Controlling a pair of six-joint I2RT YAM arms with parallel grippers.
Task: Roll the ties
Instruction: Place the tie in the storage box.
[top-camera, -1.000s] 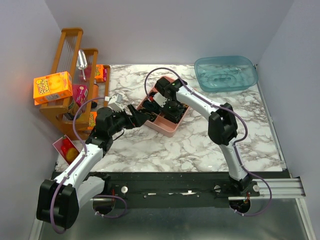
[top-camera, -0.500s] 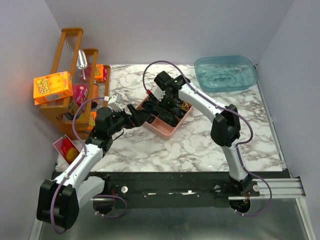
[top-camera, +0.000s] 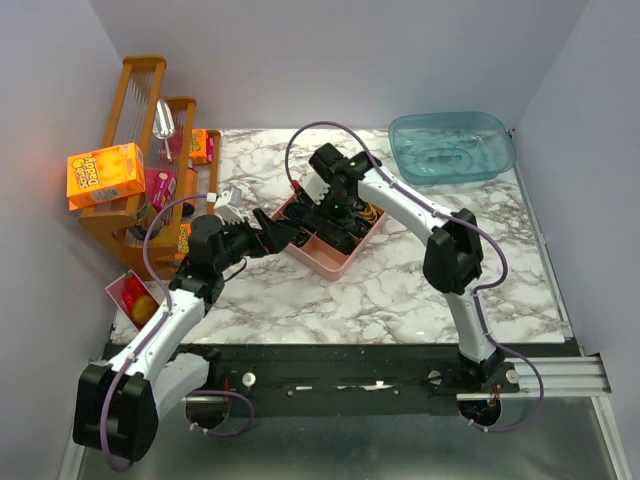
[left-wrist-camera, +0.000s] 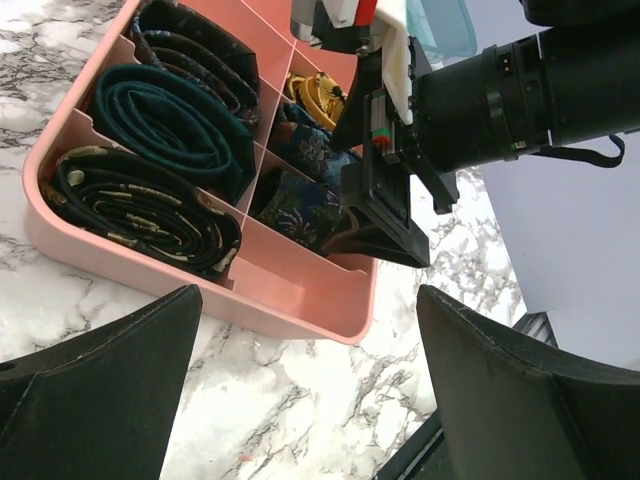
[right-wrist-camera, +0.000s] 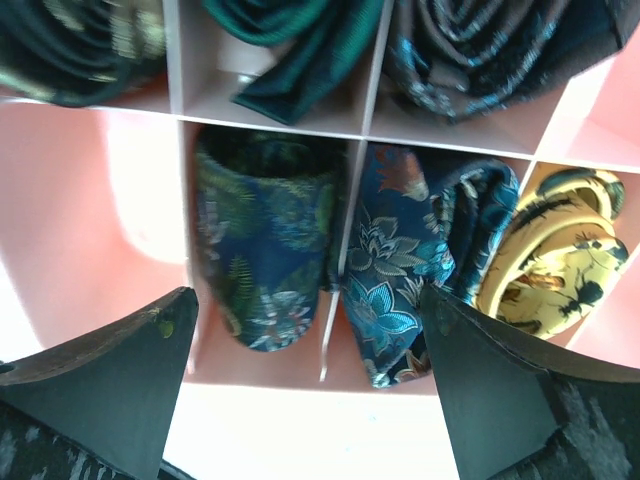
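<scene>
Rolled ties (right-wrist-camera: 265, 250) sit in pink tray (left-wrist-camera: 290, 305) compartments. Right end effector (right-wrist-camera: 305, 375) spread just above them, left end effector (left-wrist-camera: 310, 400) spread beside tray. Risk: lifting off snags a roll, unwinding it, or bumps tray.

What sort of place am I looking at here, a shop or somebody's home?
Probably a robot test booth, not a home: plain walls box in a marble-print table, two arms are bolted at its near edge, and a pink tray of rolled ties sits staged.
</scene>
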